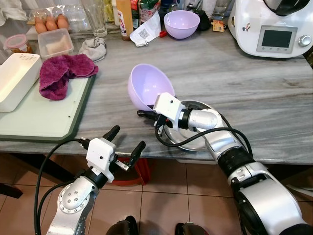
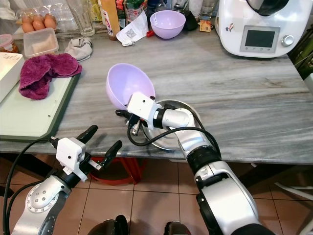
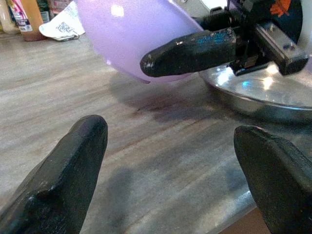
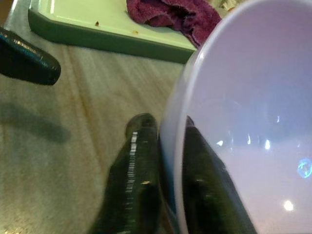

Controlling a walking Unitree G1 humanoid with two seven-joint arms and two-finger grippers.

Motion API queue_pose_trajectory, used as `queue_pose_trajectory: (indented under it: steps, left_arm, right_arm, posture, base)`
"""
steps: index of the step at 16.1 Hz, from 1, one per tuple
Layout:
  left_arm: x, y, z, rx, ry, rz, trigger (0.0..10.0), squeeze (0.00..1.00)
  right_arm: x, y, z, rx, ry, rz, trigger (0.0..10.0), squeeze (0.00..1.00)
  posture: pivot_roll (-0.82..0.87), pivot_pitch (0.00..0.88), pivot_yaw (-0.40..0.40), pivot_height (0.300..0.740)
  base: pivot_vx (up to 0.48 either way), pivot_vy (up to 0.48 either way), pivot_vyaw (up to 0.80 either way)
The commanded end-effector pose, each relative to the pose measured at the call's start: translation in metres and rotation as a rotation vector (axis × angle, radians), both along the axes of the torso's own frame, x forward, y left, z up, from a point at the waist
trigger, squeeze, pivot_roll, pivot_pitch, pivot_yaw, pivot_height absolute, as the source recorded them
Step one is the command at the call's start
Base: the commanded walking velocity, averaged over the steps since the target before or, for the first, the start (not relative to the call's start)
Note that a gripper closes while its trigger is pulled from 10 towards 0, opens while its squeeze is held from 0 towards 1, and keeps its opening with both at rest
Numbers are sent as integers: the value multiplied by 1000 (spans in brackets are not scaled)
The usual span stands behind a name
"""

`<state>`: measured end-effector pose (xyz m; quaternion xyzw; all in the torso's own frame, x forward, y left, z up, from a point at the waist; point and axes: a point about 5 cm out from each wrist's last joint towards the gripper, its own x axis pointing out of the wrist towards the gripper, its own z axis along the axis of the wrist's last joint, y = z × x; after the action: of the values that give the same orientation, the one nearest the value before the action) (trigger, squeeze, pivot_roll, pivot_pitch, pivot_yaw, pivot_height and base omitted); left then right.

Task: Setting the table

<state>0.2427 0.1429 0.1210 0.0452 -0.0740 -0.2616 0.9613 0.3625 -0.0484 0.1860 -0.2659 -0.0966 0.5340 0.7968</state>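
Nearest the robot, the left hand (image 1: 128, 140) hovers at the front edge of the grey marbled surface (image 1: 244, 83), its two black fingers spread wide apart and holding nothing. Just beyond it, the right hand (image 1: 145, 115) is clamped on the rim of a lilac bowl (image 1: 148, 85), one finger inside the wall and one outside, as the right wrist view shows. The bowl is tipped on its side with its opening facing up and to the right, raised just above the surface, directly beside a shallow metal dish (image 1: 191, 142) that sits near the front edge under the right forearm. To the left lies a pale green cutting board (image 1: 44, 120) carrying a crumpled magenta cloth (image 1: 63, 73) and a white rectangular container (image 1: 14, 78). Farther back stand a second lilac bowl (image 1: 181, 24), upright, a clear glass (image 1: 95, 17), some eggs (image 1: 50, 23) and a white kitchen machine (image 1: 274, 27) at the far right.
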Motion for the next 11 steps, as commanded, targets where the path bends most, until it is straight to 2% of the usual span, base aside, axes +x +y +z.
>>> queue_pose_trajectory:
  steps: [1,8,11]
  left_arm:
    - [-3,-1,2,7,-2,1,10000,0]
    - [-1,-4,5,3,-6,4,10000,0]
    - [0,-5,7,1,-11,7,10000,0]
  right_arm:
    - [0,4,3,-12,-8,24,10000,1000]
    - [5,1,13,11,-64,-8,10000,1000]
    - [10,-4,26,57,-110,-54,10000,1000]
  posture:
    - [-58,226,17,740]
    - [-59,216,15,740]
    - [-59,204,17,740]
  base:
    - [0,0,0]
    - [0,0,0]
    - [0,0,0]
